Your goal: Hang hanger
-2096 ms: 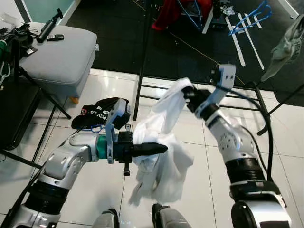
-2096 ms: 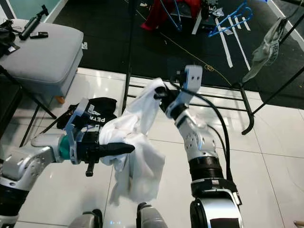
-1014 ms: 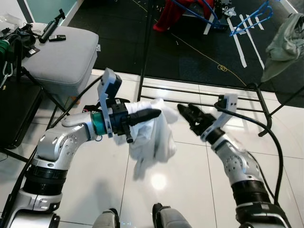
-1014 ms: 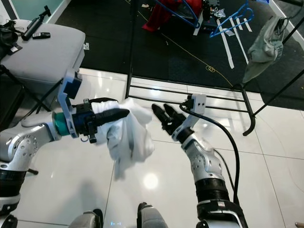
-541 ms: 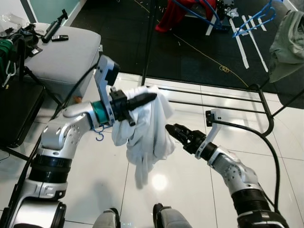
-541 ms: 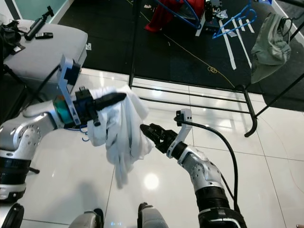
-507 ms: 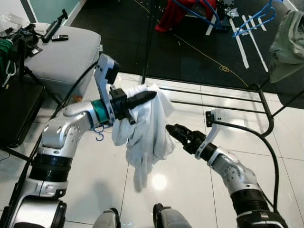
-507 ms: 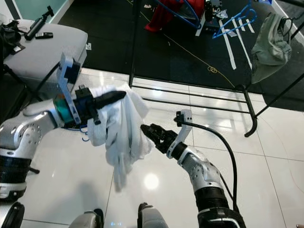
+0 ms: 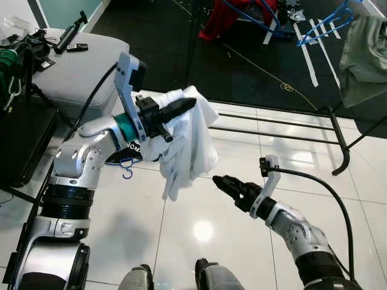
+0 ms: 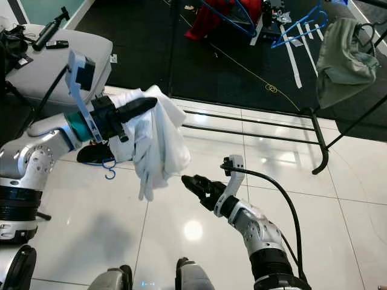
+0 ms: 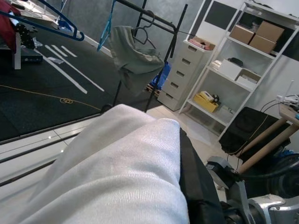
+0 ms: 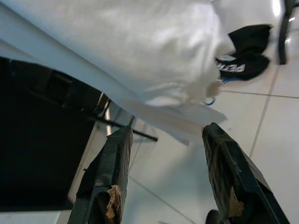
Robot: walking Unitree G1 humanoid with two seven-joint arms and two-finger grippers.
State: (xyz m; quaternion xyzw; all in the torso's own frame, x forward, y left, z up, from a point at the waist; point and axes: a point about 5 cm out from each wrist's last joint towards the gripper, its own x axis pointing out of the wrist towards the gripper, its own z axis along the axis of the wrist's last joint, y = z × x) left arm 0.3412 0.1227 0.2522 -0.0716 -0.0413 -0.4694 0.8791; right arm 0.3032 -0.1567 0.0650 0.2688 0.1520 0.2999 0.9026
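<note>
A white garment hangs in folds from my left gripper, which is raised at chest height on the left and shut on the cloth. In the left wrist view the white garment lies over one black finger. My right gripper is lower and to the right, open, with its tips just below the cloth's hem and apart from it. The right wrist view shows its two fingers spread, with nothing between them. A blue hanger hook lies on the tiles beside a black garment.
A black clothes rack's base runs across the tiles ahead, with a grey-green garment hanging at its right end. Blue hangers and red cloth lie beyond it. A grey ottoman stands at the left.
My left gripper has lifted the white garment higher and to the left. My right gripper has dropped lower and drawn back from the cloth.
</note>
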